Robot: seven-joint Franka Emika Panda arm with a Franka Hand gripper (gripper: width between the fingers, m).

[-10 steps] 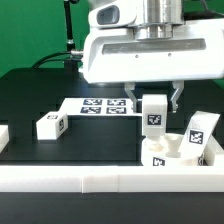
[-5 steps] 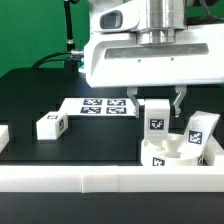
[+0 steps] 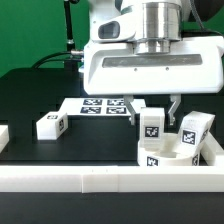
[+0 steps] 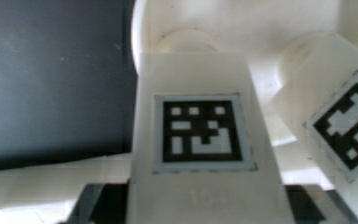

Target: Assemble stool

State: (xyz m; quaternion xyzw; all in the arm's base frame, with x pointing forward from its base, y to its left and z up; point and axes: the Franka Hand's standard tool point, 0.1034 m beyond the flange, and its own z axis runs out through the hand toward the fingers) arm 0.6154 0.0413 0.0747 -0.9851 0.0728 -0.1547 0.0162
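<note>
Moved: held leg (image 3: 151,126) lower than before, nearer the seat disc (image 3: 170,157).
Around: second leg (image 3: 196,131) tilted on the seat disc, just beside; third leg (image 3: 50,125) well apart on the black surface (image 3: 35,100); marker board (image 3: 100,105) behind; border rail (image 3: 90,180) in front.
Grip: end effector (image 3: 152,117) half spread, pinching the held leg upright over the disc.

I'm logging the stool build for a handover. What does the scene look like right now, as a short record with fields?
seat: behind the front rail, toward the exterior view's right
held leg: upright over the seat; socket fit not visible
gripper: shut on the held leg
second leg: on the seat, tilted
loose leg: lying on the table, exterior view's left
marker board: flat on the table
</note>
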